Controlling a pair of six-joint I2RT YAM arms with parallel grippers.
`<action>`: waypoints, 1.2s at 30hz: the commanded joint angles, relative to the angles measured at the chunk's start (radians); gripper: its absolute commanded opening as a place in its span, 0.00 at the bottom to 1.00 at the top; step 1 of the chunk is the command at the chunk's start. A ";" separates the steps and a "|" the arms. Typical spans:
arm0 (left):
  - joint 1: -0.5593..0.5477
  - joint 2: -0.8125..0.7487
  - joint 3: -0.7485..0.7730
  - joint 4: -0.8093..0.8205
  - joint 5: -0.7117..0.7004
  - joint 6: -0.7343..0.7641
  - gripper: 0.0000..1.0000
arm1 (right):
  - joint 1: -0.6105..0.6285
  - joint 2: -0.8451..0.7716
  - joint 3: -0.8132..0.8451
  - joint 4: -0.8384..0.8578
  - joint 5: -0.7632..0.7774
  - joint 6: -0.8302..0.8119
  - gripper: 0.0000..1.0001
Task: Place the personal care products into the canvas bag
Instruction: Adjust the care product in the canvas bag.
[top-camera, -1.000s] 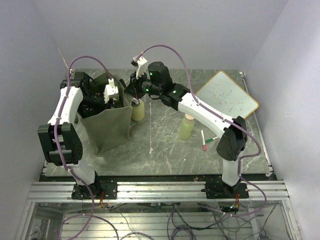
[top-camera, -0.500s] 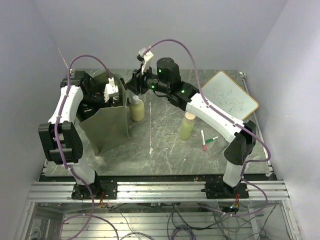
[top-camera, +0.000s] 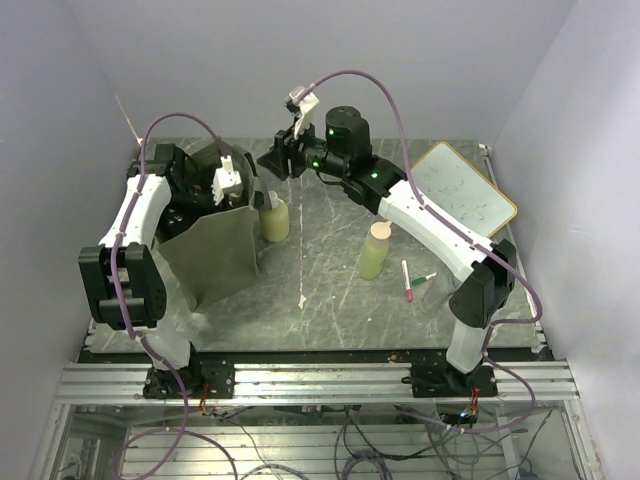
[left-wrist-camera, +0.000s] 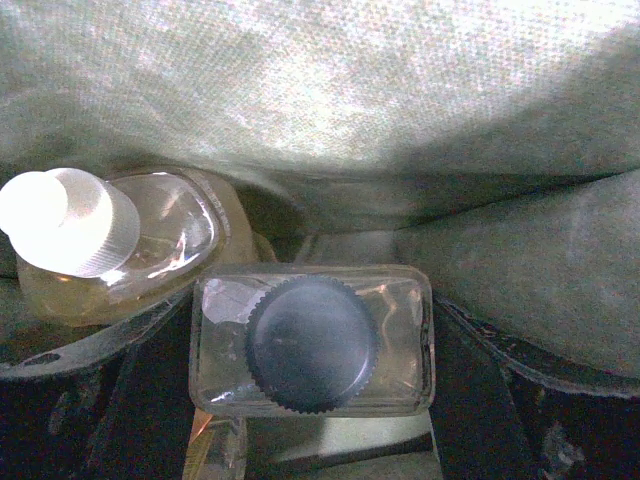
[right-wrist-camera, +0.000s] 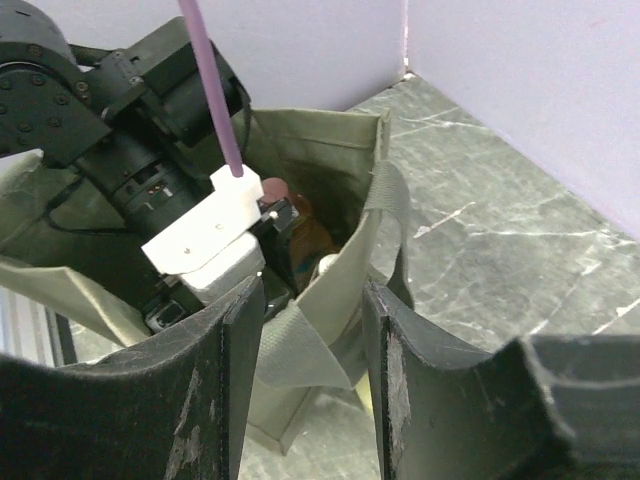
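Observation:
The olive canvas bag (top-camera: 220, 262) stands upright at the left. My left gripper (top-camera: 222, 200) reaches down into it and is shut on a clear bottle with a black cap (left-wrist-camera: 312, 340), its jaws against the short sides. A white-capped bottle (left-wrist-camera: 70, 225) stands beside it inside the bag (left-wrist-camera: 330, 100). My right gripper (top-camera: 272, 160) hovers open just right of the bag; a loose strap (right-wrist-camera: 300, 345) shows beyond its empty fingers (right-wrist-camera: 240, 330). Outside, a pale yellow bottle (top-camera: 274, 218) stands against the bag and a yellow-green bottle (top-camera: 374, 252) stands mid-table.
A red marker (top-camera: 407, 281) and a green marker (top-camera: 423, 279) lie right of the yellow-green bottle. A wood-framed whiteboard (top-camera: 456, 190) lies at the back right. Walls close in the table behind and on both sides.
My right gripper opened, let go of the bag's rim, and rose up and to the right. The left gripper stayed inside the bag, shifting only slightly.

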 joint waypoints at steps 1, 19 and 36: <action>-0.020 -0.022 0.002 0.062 0.067 -0.018 0.17 | -0.023 -0.052 -0.026 0.003 0.011 -0.043 0.44; -0.028 -0.036 -0.019 0.118 0.055 -0.083 0.26 | -0.079 -0.121 -0.128 0.000 0.029 -0.093 0.44; -0.042 -0.041 -0.047 0.185 0.042 -0.140 0.31 | -0.101 -0.150 -0.179 0.003 0.039 -0.138 0.46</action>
